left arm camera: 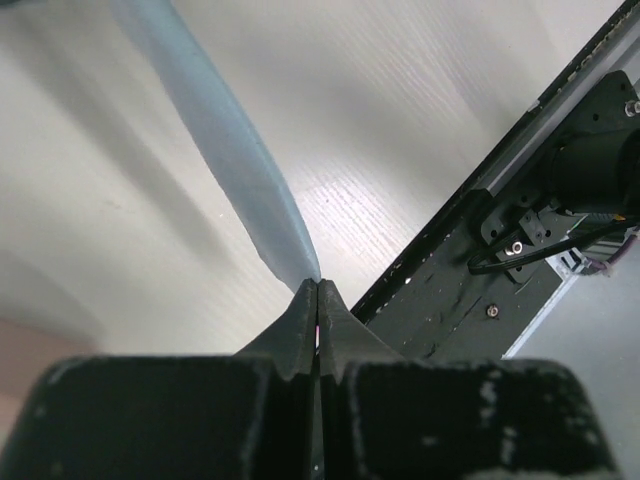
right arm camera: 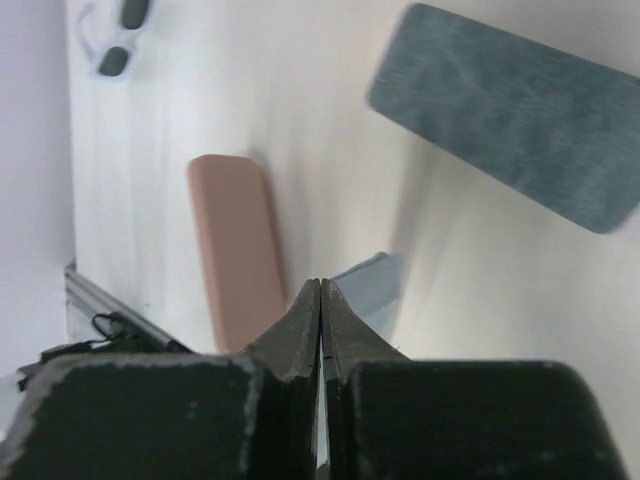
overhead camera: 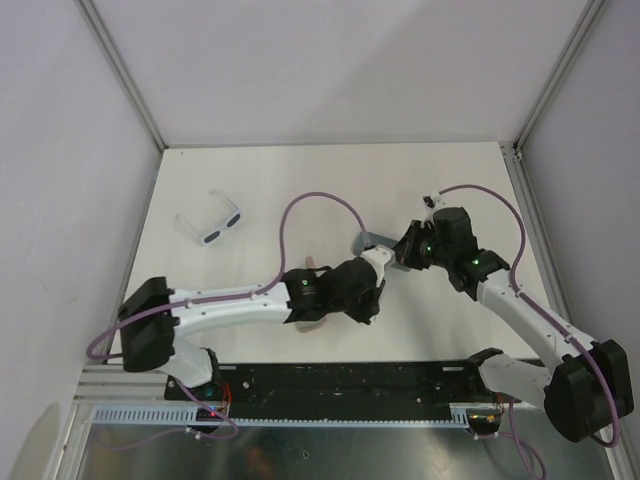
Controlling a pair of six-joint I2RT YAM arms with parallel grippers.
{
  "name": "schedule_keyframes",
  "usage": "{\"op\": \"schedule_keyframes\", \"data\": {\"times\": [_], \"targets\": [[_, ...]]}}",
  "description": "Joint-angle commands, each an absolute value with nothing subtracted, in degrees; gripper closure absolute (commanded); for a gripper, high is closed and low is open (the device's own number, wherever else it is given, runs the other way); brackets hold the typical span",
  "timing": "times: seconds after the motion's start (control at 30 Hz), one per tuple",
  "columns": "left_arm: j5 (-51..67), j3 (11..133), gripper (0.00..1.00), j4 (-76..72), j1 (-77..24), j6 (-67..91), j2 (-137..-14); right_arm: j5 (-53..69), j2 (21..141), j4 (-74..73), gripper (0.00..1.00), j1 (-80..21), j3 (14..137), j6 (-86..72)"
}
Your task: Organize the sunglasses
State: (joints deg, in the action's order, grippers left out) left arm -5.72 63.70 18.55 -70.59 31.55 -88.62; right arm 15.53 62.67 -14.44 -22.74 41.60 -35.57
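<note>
The white-framed sunglasses (overhead camera: 212, 225) lie open on the table at the far left, away from both arms; they also show in the right wrist view (right arm camera: 115, 35). The dark-framed pair is out of view. My left gripper (overhead camera: 378, 264) and right gripper (overhead camera: 402, 254) meet near the table's middle. The left gripper (left arm camera: 317, 283) is shut on a corner of a light blue cloth (left arm camera: 235, 150), which stretches away from its tips. The right gripper (right arm camera: 320, 285) is shut on the cloth's other end (right arm camera: 368, 290).
A pink case (right arm camera: 235, 250) lies under the left forearm, partly showing in the top view (overhead camera: 310, 322). A grey-blue case (right arm camera: 510, 110) lies just beyond the grippers (overhead camera: 372, 240). The black base rail (left arm camera: 480, 290) runs along the near edge.
</note>
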Motion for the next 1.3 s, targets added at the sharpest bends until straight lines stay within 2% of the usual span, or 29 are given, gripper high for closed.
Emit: {"op": "schedule_keyframes", "data": {"times": [0.0, 0.6, 0.93, 1.27], "targets": [[-5.84, 60.32, 1.0, 19.78, -68.62, 32.97, -80.59, 16.81, 64.16, -14.55, 1.0, -26.68, 48.44, -36.47], [-6.97, 49.61, 1.0, 29.6, -60.71, 35.94, -57.34, 15.93, 84.43, -7.92, 1.0, -43.9, 67.72, -38.34], [-7.72, 47.03, 1.0, 37.54, -58.64, 38.79, -54.47, 18.02, 95.5, -4.31, 1.0, -47.39, 72.99, -39.44], [-8.46, 42.74, 1.0, 39.2, -57.58, 42.06, -53.62, 18.62, 102.67, -3.11, 1.0, -49.94, 75.93, -39.22]]}}
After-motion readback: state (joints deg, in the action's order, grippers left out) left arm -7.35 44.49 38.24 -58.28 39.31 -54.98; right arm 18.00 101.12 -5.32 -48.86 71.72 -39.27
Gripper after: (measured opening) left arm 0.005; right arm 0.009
